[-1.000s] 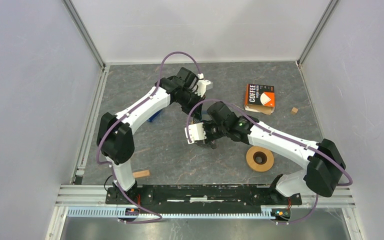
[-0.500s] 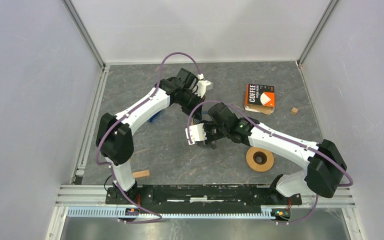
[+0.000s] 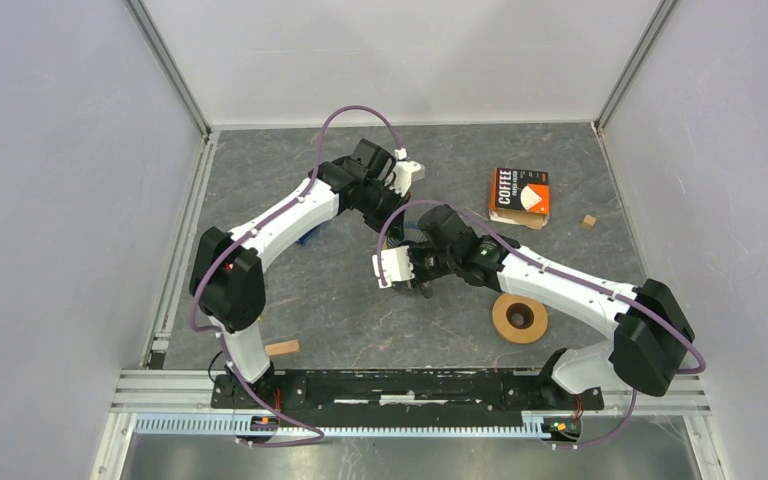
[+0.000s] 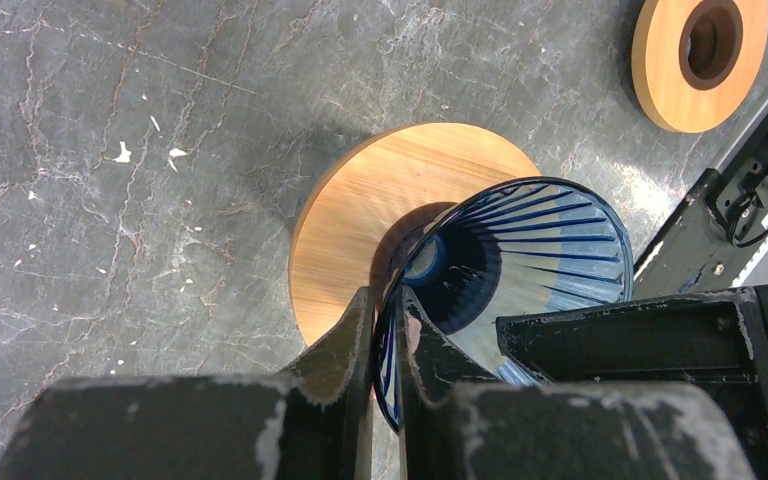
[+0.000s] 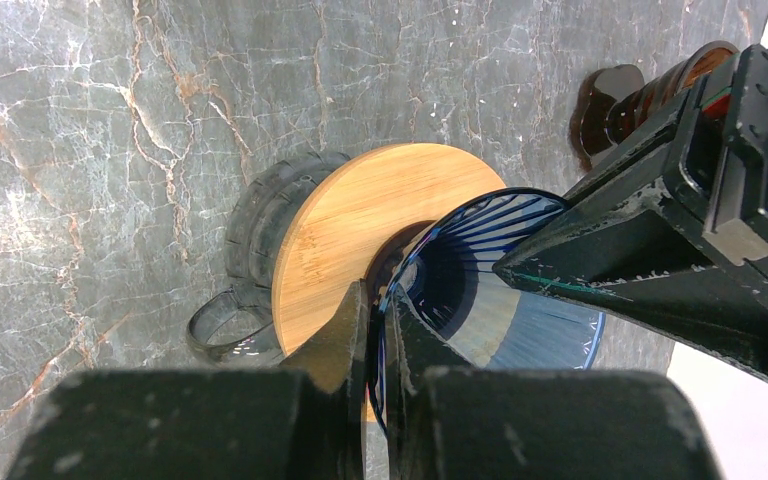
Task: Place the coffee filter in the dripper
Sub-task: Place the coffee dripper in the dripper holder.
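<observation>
Top external view is showing the left arm [image 3: 280, 215] reaching far forward and folding back toward the centre, while the right arm [image 3: 560, 282] is stretching leftward to meet it. The left gripper [image 4: 385, 312] and the right gripper [image 5: 375, 305] are each pinching, with narrow jaws, the rim of the one blue ribbed glass dripper [image 4: 530, 250], which has a round wooden collar [image 5: 360, 215]. One smoky glass mug [image 5: 250, 240] is showing under the collar. One orange-and-black coffee filter box [image 3: 519, 194] is lying at the far right, well apart. One separate wooden ring [image 3: 519, 318], one small wooden cube [image 3: 588, 221] and one small wooden block [image 3: 282, 347] are lying on the grey table [image 3: 360, 320].
</observation>
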You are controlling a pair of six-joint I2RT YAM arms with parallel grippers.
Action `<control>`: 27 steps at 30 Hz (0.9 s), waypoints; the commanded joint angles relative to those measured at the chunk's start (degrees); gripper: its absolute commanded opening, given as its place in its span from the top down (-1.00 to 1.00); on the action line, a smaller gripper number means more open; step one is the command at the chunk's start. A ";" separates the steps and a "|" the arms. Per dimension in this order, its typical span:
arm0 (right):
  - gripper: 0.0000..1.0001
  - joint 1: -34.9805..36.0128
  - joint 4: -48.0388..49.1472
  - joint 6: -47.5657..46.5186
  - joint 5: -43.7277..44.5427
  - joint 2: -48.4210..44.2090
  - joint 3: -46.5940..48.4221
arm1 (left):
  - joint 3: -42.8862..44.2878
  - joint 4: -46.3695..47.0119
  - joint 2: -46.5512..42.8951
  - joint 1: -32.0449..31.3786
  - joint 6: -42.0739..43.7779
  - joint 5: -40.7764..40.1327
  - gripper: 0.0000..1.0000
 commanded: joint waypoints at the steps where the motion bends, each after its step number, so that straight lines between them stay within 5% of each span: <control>1: 1.00 -0.15 -8.15 1.20 -3.63 4.80 -4.33 | -4.07 -2.35 2.43 -2.40 3.14 -1.36 0.95; 9: 0.84 -0.28 -9.31 1.47 -1.26 3.12 -1.39 | -1.48 -2.89 0.99 -2.49 3.56 -2.56 0.94; 27: 0.40 -0.46 -11.64 1.42 0.69 2.19 3.27 | 4.75 -6.81 1.24 -2.47 4.68 -4.06 0.46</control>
